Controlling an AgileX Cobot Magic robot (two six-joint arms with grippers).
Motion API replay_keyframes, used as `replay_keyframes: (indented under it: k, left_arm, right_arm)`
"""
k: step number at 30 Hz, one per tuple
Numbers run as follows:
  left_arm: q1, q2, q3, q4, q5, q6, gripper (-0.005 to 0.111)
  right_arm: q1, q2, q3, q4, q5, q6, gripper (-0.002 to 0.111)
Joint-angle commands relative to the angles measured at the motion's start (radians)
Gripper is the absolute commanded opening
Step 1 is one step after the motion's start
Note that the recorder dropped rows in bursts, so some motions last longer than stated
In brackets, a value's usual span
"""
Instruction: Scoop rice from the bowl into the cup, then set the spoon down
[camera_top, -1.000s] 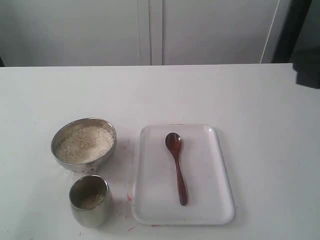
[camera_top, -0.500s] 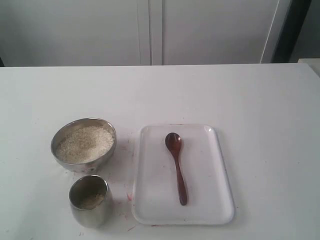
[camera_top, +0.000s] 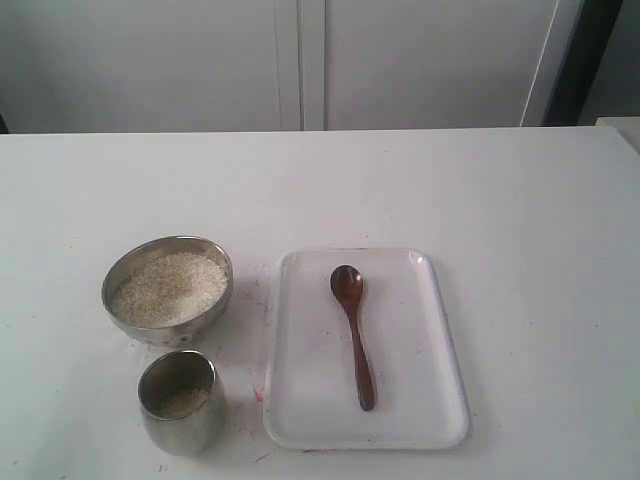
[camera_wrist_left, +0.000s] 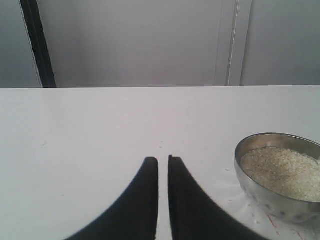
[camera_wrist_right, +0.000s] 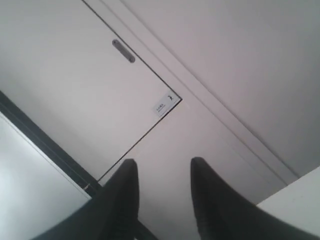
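Observation:
The steel bowl (camera_top: 167, 290) holds the pale rice (camera_top: 170, 287) at the table's left. In front of it stands the small steel cup (camera_top: 179, 400), with a little rice at its bottom. The dark wooden spoon (camera_top: 353, 333) lies on the white tray (camera_top: 420, 420), handle toward the front edge. Neither gripper shows in the exterior view. In the left wrist view my left gripper (camera_wrist_left: 163, 159) is slightly open and empty, low over bare table, with the bowl (camera_wrist_left: 280, 175) off to one side. My right gripper (camera_wrist_right: 163, 164) is open and empty, aimed at the cabinet wall.
White cabinet doors (camera_top: 300, 60) stand behind the table's far edge. A dark vertical strip (camera_top: 575, 60) runs at the back right. Small reddish marks (camera_top: 258, 395) dot the table between the cup and the tray.
A dark shape at the right edge of the exterior view one second ago has gone out of view. Bowl, cup, spoon and tray have not moved.

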Motion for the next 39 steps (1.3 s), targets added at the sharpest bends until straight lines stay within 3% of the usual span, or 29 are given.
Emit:
replay_keyframes:
  k: [1,15,22,25,31,39]
  left_arm:
    - [-0.01,-0.001,-0.007,-0.005,-0.005,-0.005,0.014]
    - [-0.01,-0.001,-0.007,-0.005,-0.005,-0.005,0.014]
    - [-0.01,-0.001,-0.007,-0.005,-0.005,-0.005,0.014]
    - [-0.01,-0.001,-0.007,-0.005,-0.005,-0.005,0.014]
    - [-0.01,-0.001,-0.007,-0.005,-0.005,-0.005,0.014]
    - [-0.01,-0.001,-0.007,-0.005,-0.005,-0.005,0.014]
  right_arm:
    - [-0.091,-0.088,0.095,0.067,-0.032,-0.002,0.034]
    - [-0.219,-0.275,0.367,0.101,-0.237,-0.004,0.034]
    - [-0.332,-0.346,0.427,-0.229,-0.35,-0.006,0.034]
    - [-0.344,-0.363,0.431,-0.283,-0.416,-0.006,0.034]
    - [-0.344,-0.363,0.436,-0.652,-0.438,-0.006,0.034]
    - [-0.344,-0.363,0.533,-0.695,-0.382,-0.006,0.034]
